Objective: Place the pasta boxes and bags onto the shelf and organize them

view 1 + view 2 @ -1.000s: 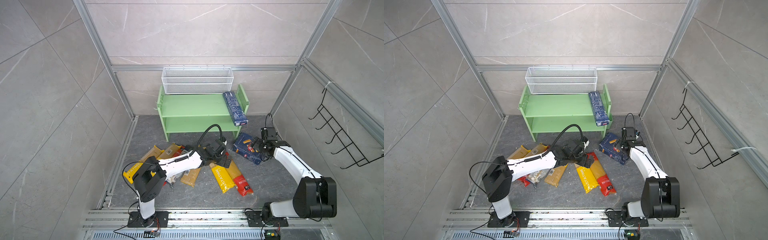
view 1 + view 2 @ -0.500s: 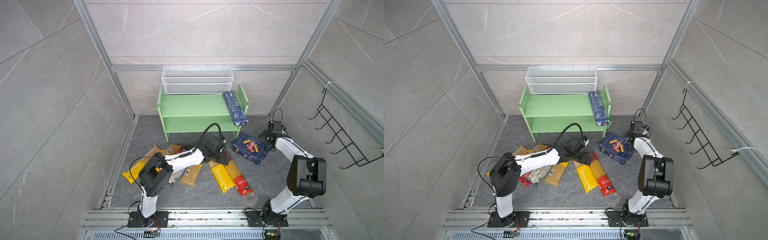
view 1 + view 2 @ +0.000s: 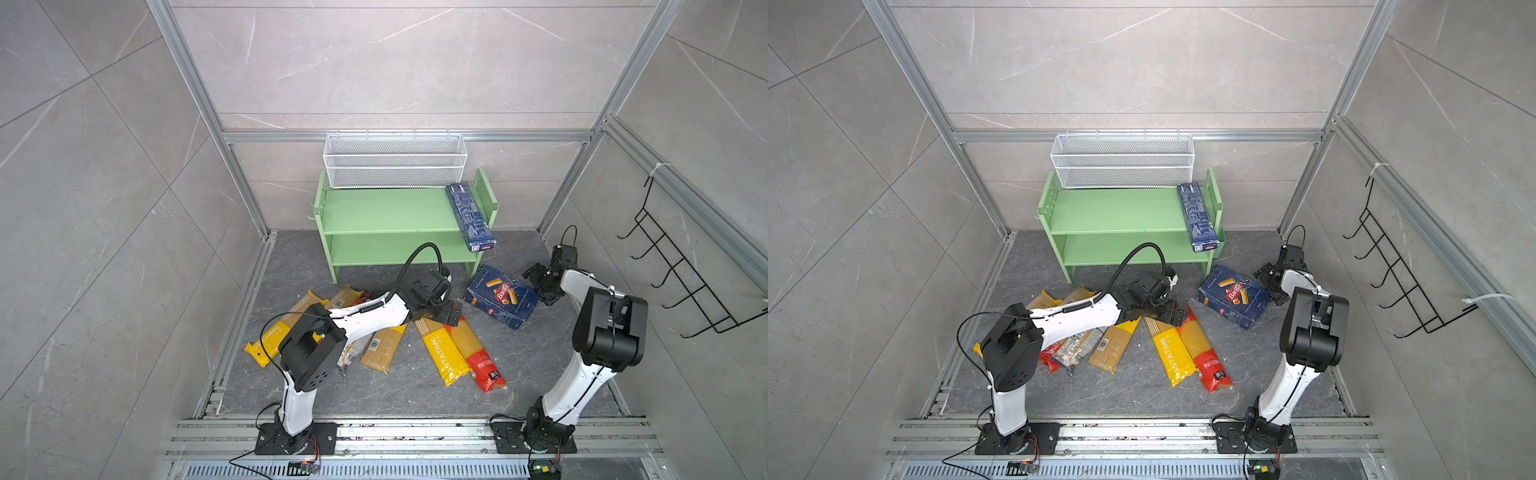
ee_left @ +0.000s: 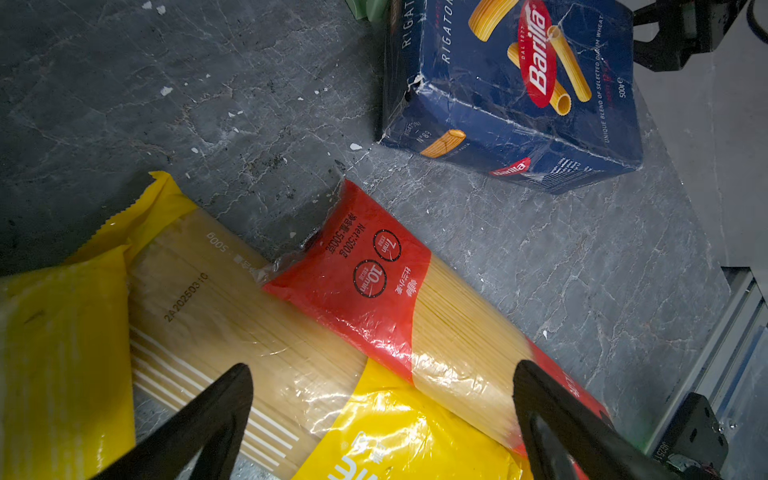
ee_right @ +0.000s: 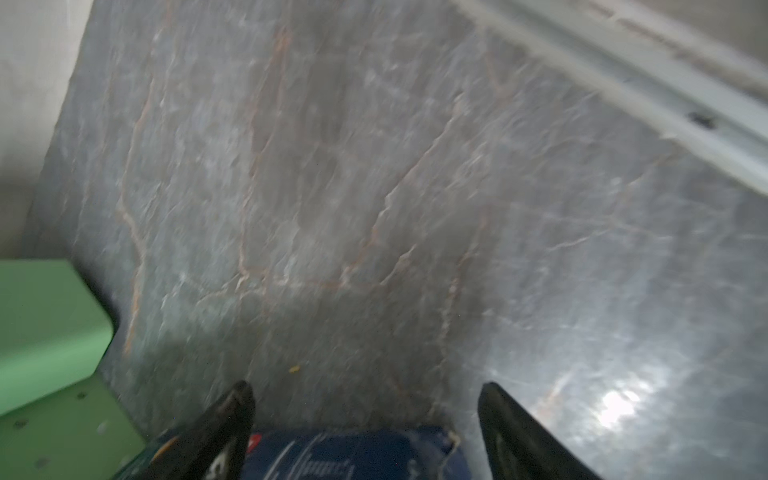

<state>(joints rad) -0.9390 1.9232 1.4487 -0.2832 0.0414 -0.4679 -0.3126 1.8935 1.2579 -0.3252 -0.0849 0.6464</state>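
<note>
Box (image 3: pixel 471 216) atop shelf (image 3: pixel 386 212), bags (image 3: pixel 444 353) before it

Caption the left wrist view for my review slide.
Open left gripper above yellow bag and red bag of spaghetti; blue pasta box beyond.

Right arm: my right gripper (image 3: pixel 539 284) now sits at the right end of the wide blue box (image 3: pixel 500 297), no longer over its printed face. My elbow stands lower, farther from the base. Left arm: my left gripper (image 3: pixel 451 312) sits almost where it was, above the red bag (image 3: pixel 478 353).
</note>
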